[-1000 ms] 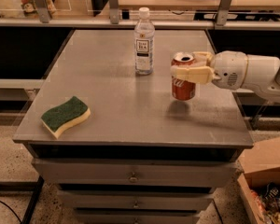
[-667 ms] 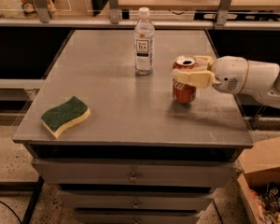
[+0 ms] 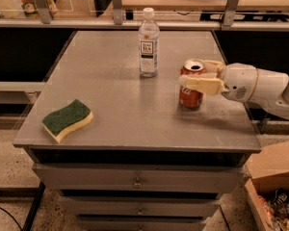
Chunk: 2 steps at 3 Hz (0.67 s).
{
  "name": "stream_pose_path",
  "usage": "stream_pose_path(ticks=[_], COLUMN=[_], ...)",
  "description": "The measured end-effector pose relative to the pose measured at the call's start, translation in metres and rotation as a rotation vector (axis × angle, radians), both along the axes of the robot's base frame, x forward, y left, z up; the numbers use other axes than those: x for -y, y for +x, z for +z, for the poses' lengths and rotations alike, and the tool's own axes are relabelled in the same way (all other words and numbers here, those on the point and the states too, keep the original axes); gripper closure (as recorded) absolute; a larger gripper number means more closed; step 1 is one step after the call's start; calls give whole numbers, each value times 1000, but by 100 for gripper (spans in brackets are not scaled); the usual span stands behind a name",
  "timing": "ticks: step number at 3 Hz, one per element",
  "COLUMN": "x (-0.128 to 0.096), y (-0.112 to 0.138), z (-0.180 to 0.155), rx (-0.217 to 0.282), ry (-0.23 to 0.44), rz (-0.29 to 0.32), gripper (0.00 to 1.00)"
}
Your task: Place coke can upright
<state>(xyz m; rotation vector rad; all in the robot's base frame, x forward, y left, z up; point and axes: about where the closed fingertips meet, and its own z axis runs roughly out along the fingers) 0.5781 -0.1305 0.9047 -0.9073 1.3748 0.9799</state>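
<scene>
The hand [image 3: 195, 72], at the right of the frame, is smooth cream plastic. The coke can [image 3: 190, 97] beside it is shiny red metal. The bench [image 3: 111, 81] is dull grey metal. The bottle [image 3: 148, 47] is clear plastic. The sponge [image 3: 67, 120] is rough green on top and soft yellow below.

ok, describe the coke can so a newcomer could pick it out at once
Start at the grey table. Near its right side, the robot's hand sits around the coke can. It is short, red and upright, unlike the taller clear water bottle to its left.
</scene>
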Motion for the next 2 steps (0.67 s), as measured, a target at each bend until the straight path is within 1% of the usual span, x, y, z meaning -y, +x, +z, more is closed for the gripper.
stream_pose_path(ticks=[1,2], x=[4,4], y=[-1,-1], z=[-1,-1], rx=[12,12], ry=[7,7], rz=[-7,-7], gripper=[0,0])
